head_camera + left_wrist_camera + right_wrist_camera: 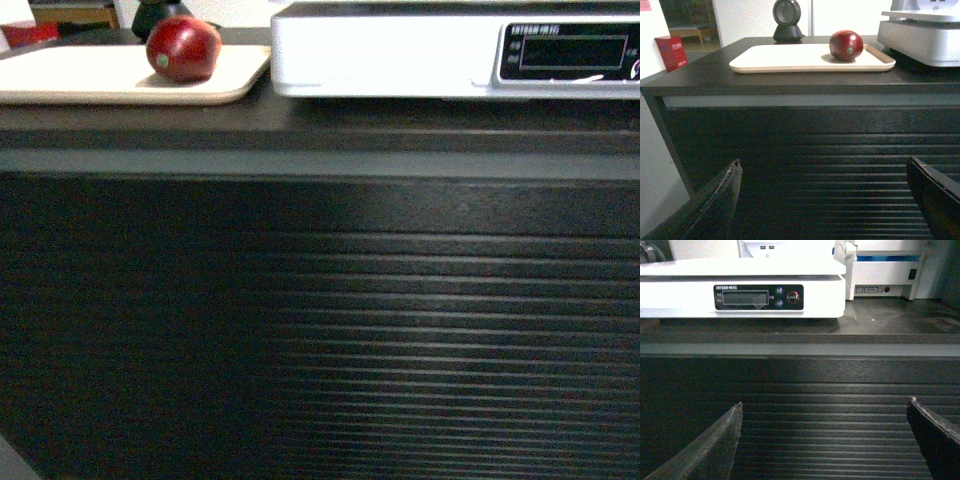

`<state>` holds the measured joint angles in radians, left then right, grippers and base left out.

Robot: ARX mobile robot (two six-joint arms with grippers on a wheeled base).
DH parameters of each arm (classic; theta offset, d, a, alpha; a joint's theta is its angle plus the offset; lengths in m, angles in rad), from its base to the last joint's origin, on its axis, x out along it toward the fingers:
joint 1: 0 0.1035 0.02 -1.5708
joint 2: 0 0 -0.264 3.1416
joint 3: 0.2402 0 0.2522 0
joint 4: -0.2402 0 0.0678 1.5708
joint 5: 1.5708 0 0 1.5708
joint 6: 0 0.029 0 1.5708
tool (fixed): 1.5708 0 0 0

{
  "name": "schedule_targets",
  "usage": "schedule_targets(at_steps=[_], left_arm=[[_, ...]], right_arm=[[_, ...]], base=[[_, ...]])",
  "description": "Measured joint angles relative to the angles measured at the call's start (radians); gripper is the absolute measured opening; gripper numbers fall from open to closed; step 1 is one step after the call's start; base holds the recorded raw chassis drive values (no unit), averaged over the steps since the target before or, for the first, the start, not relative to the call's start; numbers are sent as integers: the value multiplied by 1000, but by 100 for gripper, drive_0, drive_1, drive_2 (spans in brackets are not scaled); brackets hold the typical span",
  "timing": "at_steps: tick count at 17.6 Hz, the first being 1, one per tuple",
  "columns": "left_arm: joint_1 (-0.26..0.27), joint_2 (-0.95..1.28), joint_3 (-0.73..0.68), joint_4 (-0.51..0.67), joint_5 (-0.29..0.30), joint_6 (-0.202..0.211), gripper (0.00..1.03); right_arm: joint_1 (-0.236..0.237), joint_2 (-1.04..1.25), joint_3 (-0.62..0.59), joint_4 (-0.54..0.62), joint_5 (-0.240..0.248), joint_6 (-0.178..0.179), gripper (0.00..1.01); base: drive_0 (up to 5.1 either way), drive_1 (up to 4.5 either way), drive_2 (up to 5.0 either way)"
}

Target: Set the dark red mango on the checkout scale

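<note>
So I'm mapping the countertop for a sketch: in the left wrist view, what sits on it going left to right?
Beige tray → dark red mango, lying on the tray's right end → white scale.

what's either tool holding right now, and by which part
Nothing. Both the left tool and right tool are open and empty below the counter top; the dark red mango sits untouched on the tray.

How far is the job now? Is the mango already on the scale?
Not yet. The mango lies on the beige tray, beside the scale, whose platform looks bare in the parts that show. Nothing is in hand: the left gripper and right gripper are open and low before the counter front. Picking and placing remain.
</note>
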<state>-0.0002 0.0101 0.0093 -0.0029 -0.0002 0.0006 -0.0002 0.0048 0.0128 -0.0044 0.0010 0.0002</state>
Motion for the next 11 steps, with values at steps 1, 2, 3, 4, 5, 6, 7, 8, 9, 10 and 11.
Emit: schedule_targets(at_steps=[1, 2, 3, 4, 5, 6, 7, 8, 9, 10, 11], left_arm=[[0, 0, 0, -1, -1, 0, 98], [0, 0, 0, 0, 0, 0, 98], [0, 0, 0, -1, 0, 0, 98], [0, 0, 0, 0, 0, 0, 98], [0, 0, 0, 0, -1, 0, 98], [0, 0, 0, 0, 0, 0, 98], [0, 0, 0, 0, 0, 0, 98], [0, 0, 0, 0, 0, 0, 98], [0, 0, 0, 0, -2, 0, 98], [0, 0, 0, 0, 0, 0, 98], [0, 0, 0, 3, 0, 0, 98]], right_arm=[[0, 0, 0, 2, -1, -2, 98], [0, 0, 0, 0, 0, -1, 98], [0, 0, 0, 2, 0, 0, 98], [0, 0, 0, 0, 0, 0, 98], [0, 0, 0, 2, -1, -1, 98], [0, 0, 0, 1, -1, -1, 98], [0, 0, 0, 0, 0, 0, 98], [0, 0, 0, 0, -1, 0, 98], [0, 0, 0, 1, -2, -2, 98], [0, 0, 0, 3, -1, -1, 98], [0, 0, 0, 4, -1, -1, 98]], base=[[0, 0, 0], [0, 0, 0], [0, 0, 0], [0, 0, 0], [0, 0, 0], [0, 0, 0], [0, 0, 0], [0, 0, 0], [0, 0, 0], [0, 0, 0], [0, 0, 0]])
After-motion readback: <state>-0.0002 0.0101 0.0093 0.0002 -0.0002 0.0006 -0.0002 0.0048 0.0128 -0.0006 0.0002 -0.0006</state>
